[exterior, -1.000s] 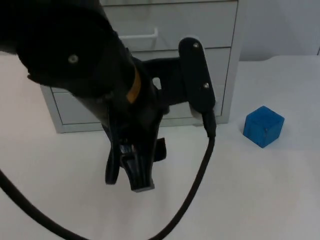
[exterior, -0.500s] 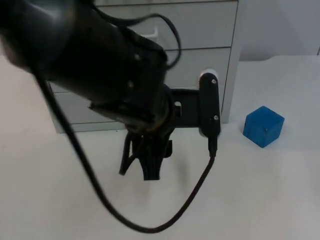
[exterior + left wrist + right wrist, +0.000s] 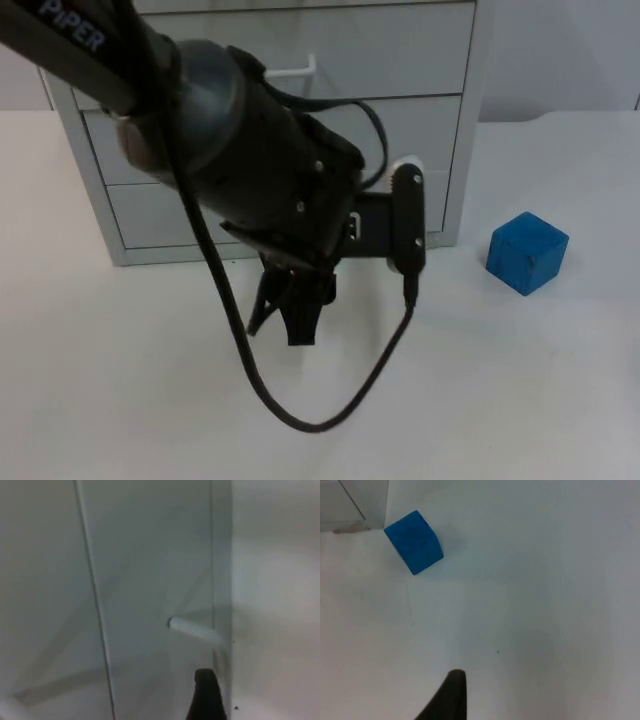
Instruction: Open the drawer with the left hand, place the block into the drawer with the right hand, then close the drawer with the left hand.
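The left gripper [image 3: 288, 318] is hanging just in front of the cabinet [image 3: 420, 60], low over the bench [image 3: 520, 400], its fingers parted and holding nothing. The drawers are sitting shut; a white handle [image 3: 192, 628] is sticking out from a drawer front close ahead of the gripper. The blue block [image 3: 527, 252] is resting on the bench, near the cabinet's right corner. The right gripper is holding nothing; whether it is open or closed I cannot tell.

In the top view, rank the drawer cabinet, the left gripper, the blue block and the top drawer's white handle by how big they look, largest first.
1. Drawer cabinet
2. Left gripper, though it is closer to the camera, which enlarges it
3. Blue block
4. White handle, largely hidden by the arm, so its place below the block is unsure
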### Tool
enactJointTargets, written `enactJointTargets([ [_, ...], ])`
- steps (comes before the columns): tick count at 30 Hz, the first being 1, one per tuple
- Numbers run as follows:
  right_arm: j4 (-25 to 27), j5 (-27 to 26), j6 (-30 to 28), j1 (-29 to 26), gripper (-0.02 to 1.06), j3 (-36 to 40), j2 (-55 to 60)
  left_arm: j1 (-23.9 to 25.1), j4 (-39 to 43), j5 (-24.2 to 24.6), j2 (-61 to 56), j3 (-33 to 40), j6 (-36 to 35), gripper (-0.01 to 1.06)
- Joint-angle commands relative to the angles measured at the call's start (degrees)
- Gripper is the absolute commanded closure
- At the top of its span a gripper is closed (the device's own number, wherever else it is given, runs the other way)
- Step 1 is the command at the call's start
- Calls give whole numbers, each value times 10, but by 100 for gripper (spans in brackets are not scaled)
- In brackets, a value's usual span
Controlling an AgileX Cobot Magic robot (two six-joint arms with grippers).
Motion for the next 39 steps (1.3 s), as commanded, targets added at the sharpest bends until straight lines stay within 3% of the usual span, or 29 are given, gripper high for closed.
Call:
enactJointTargets([
  [1,-1,-7,-5,-4,-1,2,-2,10,13,-16,-1,-3,-9,48],
  [10,-5,-16,0,-4,-1,2,-2,57,35,-66,-1,-3,-9,49],
  [28,-5,-25,0,-4,-1,2,-2,63,60,-78,48,-3,-9,55],
  [31,-5,-26,0,-4,-1,2,-2,63,55,-73,55,-3,-9,68],
  [32,-5,-26,0,-4,-1,2,-2,63,55,-73,55,-3,-9,68],
  [36,-5,-27,-4,-4,-1,2,-2,57,48,-69,55,-3,-9,105],
  [39,-5,-28,-4,-4,-1,2,-2,50,44,-59,55,-3,-9,105],
])
